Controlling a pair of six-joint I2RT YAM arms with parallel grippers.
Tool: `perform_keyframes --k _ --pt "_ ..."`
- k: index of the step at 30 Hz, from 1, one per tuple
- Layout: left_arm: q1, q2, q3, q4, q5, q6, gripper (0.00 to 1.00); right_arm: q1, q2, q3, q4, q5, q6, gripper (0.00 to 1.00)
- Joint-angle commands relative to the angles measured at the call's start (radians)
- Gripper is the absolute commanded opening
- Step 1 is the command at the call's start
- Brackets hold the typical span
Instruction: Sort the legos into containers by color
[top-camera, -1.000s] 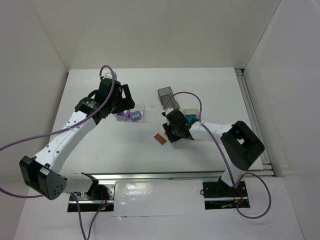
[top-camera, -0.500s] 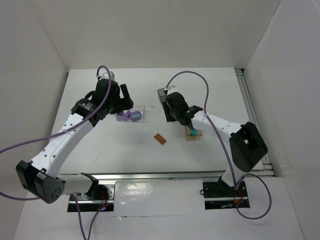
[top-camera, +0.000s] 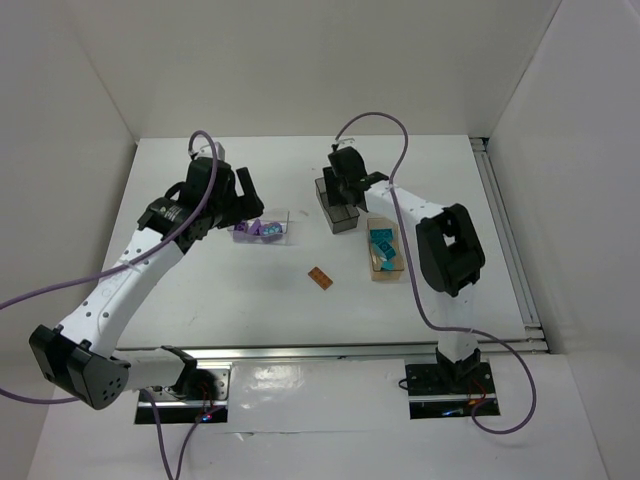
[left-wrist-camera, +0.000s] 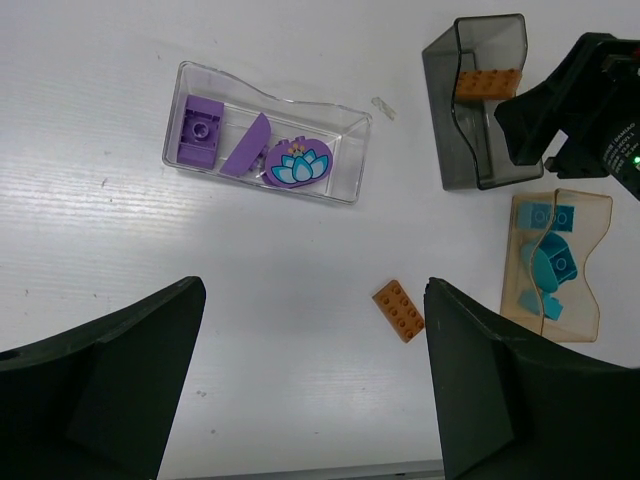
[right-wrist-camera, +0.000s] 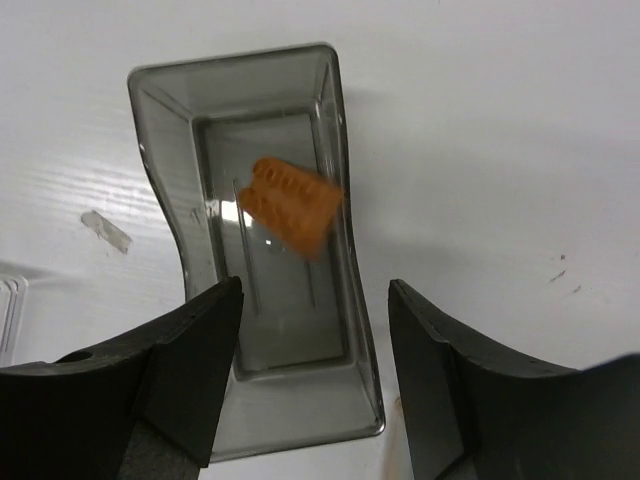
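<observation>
— What is the right hand (right-wrist-camera: 315, 330) doing up there?

— It hangs straight over the grey container (right-wrist-camera: 165, 140), fingers (right-wrist-camera: 150, 380) spread wide and gripping nothing. Beneath the gap there is an orange brick (right-wrist-camera: 292, 205) inside the container's walls, tilted and blurred, so I can't say whether it has landed.

— So orange is done?

— No. A loose orange brick (top-camera: 320, 279) lies flat on the surface (top-camera: 250, 300), out in the open, touching nothing.

— Which way from that hand?

— Toward the arm bases and a little to the left, in the gap between the clear container (left-wrist-camera: 345, 150) and the tan container (left-wrist-camera: 585, 215). Its long axis runs on a diagonal, far-left to near-right, so I'd guess the wrist must turn for the fingers to close across the narrow sides.

— And the left hand (left-wrist-camera: 312, 330)?

— It is spread open too and carries nothing. It hovers beside the clear container, where the purple pieces (left-wrist-camera: 200, 130) sit. The teal bricks (left-wrist-camera: 550, 265) are in the tan one.

— Who is nearer the loose brick?

— There is a clear difference. I'd give it to the right, since the grey container is on its side.
</observation>
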Motion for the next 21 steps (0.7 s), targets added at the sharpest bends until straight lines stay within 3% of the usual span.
perform_keyframes --k 1,7,10,15,21 --pt "0.005 -0.025 0.013 -0.001 0.0 0.0 0.96 0.008 -0.042 0.048 -0.043 0.028 0.02 0.68" --pt "0.005 -0.025 0.013 -0.01 -0.011 0.0 0.96 0.086 -0.321 -0.22 0.023 -0.01 0.046 0.62" --pt "0.005 -0.036 0.004 -0.019 -0.022 -0.009 0.96 0.161 -0.436 -0.384 0.038 -0.108 0.035 0.64" --pt "0.014 -0.055 0.004 -0.019 0.0 -0.018 0.96 0.273 -0.437 -0.541 0.052 -0.158 0.015 0.94" --pt "0.014 -0.055 -0.005 -0.019 0.0 -0.018 0.96 0.304 -0.32 -0.538 0.043 -0.202 -0.018 0.94"
